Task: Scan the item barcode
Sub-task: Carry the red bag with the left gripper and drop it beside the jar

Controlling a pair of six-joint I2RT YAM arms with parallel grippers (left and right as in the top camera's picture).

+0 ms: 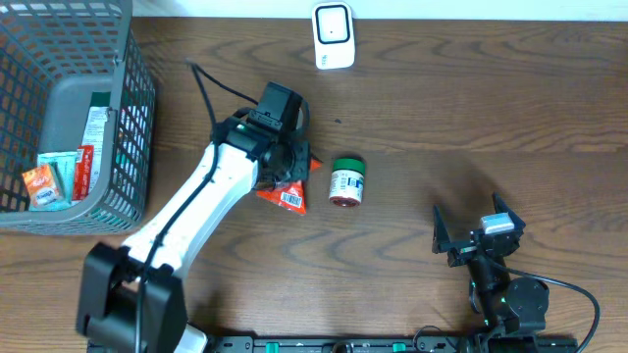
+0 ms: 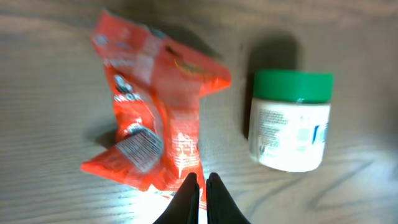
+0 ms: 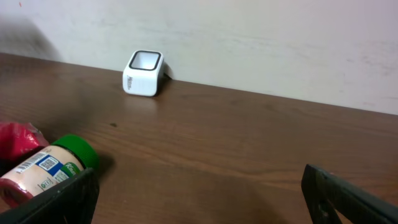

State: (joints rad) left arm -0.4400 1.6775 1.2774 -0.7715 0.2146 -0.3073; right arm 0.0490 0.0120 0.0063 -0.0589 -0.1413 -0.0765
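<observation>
Orange-red crinkled film makes up the snack packet [image 2: 155,124], a flat, rumpled pouch lying on the wooden table [image 1: 471,108] near its middle. A white barcode panel [image 2: 140,146] shows on its upper face. The left claw [image 2: 200,183] is over the packet, its two dark fingertips drawn together with barely a slit between them. They sit right at the packet's near edge. Whether any film is pinched between them I cannot tell.

Just beside the packet, and apart from it, a small jar [image 2: 291,121] lies on its side. It is a smooth pale cylinder with a printed label and a green lid.

The right claw [image 3: 199,205] hovers over the table's right side, well apart from the packet. Its black fingers are spread wide and hold nothing.

At the far edge stands a boxy white scanner [image 1: 334,36] with a dark window. A grey wire-mesh basket [image 1: 128,118] with more packets sits in the left corner.
</observation>
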